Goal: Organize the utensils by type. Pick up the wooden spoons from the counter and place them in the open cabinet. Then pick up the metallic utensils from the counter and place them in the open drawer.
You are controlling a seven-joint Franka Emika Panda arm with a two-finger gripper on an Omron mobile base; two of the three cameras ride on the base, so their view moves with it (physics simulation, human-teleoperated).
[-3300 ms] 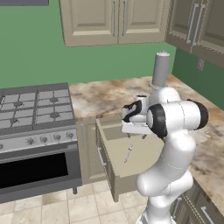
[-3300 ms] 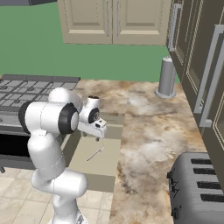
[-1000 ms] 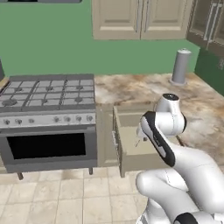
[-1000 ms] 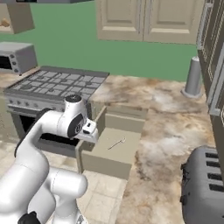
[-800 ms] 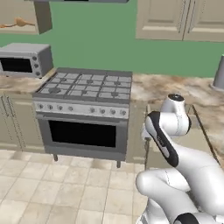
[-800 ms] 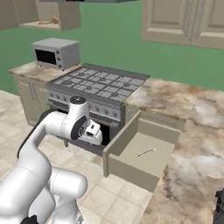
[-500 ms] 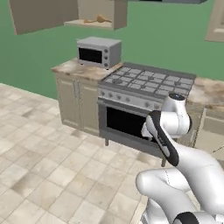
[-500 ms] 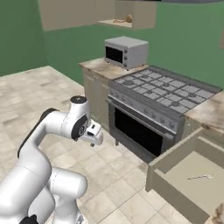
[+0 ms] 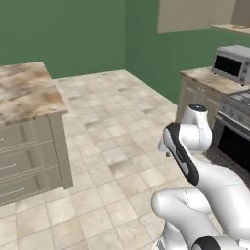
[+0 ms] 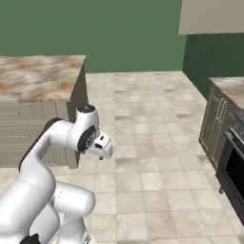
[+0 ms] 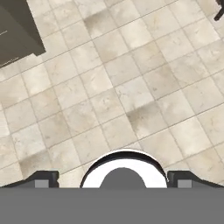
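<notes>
Two dark fingertips [image 11: 43, 179] stand far apart at the bottom of the hand view with nothing between them, so the gripper [image 10: 106, 151] is wide open and empty, hanging over bare tiled floor [image 11: 131, 87]. The step in hand looks like travel rather than grasping: the arm is folded close to the body and no utensil lies within reach. A marbled tabletop [image 10: 38, 71] sits off to the gripper's left and a little beyond it, with closed tan drawer fronts [image 9: 24, 161] below; its dark corner [image 11: 15, 30] is at the upper left of the hand view. Off to the gripper's right are an oven [image 9: 234, 146] and, past it, a microwave [image 9: 233, 63] on a second stretch of tabletop [image 9: 202, 74]. Where the spoons and metal pieces lie cannot be told from here; the visible part of the left-hand tabletop looks bare, though its far end is cut off. To do this step well, the arm is best kept tucked so the elbow clears the cupboard corner, and the gripper kept open and pointing down, ready for a flat, slim handle. The base should stop square to whichever tabletop carries the utensils, close enough that the gripper can come straight down across a handle rather than reaching at a slant.
</notes>
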